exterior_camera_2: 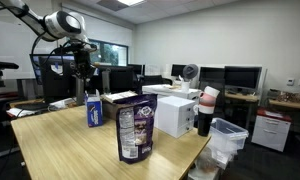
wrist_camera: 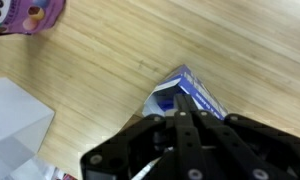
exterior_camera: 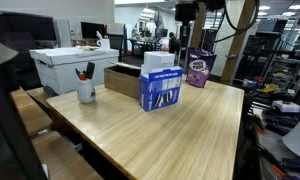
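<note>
My gripper (wrist_camera: 182,114) hangs high above the wooden table (exterior_camera: 190,125), its fingers closed together with nothing between them. Directly below it in the wrist view stands a blue carton with a white top (wrist_camera: 190,92). The carton also shows in both exterior views (exterior_camera: 160,90) (exterior_camera_2: 95,110). The gripper shows at the top of an exterior view (exterior_camera: 184,16) and well above the carton in an exterior view (exterior_camera_2: 82,67). A purple snack bag stands upright on the table (exterior_camera: 198,69) (exterior_camera_2: 135,130) and shows at the top left of the wrist view (wrist_camera: 25,12).
A white cup holding markers (exterior_camera: 86,91) stands near the table's corner. A large white box (exterior_camera: 75,62) and a cardboard box (exterior_camera: 120,80) sit behind it. In an exterior view a white box (exterior_camera_2: 175,115) and a dark cup (exterior_camera_2: 205,112) stand by the table's edge, a bin (exterior_camera_2: 228,138) beyond.
</note>
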`<state>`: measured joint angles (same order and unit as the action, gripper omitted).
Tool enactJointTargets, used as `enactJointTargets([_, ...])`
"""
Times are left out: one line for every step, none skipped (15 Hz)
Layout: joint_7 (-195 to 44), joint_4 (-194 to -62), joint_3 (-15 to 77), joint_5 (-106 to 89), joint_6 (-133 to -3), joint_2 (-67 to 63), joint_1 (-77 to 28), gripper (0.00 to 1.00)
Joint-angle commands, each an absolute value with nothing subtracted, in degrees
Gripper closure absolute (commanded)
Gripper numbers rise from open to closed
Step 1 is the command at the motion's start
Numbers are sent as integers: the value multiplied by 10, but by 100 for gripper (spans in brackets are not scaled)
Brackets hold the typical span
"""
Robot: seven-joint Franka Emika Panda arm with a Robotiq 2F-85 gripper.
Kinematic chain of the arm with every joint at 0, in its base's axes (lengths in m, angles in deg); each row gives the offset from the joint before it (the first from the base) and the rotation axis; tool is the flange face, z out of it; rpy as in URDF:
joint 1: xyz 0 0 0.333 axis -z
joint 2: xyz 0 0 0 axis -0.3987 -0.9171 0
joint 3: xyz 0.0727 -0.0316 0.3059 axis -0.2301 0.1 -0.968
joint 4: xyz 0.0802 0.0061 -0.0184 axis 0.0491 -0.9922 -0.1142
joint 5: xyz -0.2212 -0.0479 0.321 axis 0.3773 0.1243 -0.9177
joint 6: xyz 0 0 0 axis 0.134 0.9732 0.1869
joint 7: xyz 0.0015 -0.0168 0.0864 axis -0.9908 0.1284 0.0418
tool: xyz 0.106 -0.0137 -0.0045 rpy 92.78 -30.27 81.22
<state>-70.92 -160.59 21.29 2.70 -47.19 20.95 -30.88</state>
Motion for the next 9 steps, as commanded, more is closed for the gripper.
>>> enactJointTargets([-720, -1611, 227, -54, -437, 229, -294, 99])
enactJointTargets([-729, -1613, 231, -71, -434, 230, -290, 98])
enactJointTargets([-747, -1616, 234, -84, -431, 230, -286, 97])
enactJointTargets([-783, -1632, 234, -80, -453, 236, -281, 72])
enactJointTargets([-815, -1666, 228, -28, -493, 241, -277, 71])
enactJointTargets([-831, -1685, 226, -2, -508, 239, -274, 69])
enactJointTargets([-851, -1698, 224, 20, -520, 236, -272, 64])
enactJointTargets([-861, -1719, 224, 45, -541, 235, -270, 58])
enactJointTargets([-870, -1738, 226, 65, -557, 232, -268, 51])
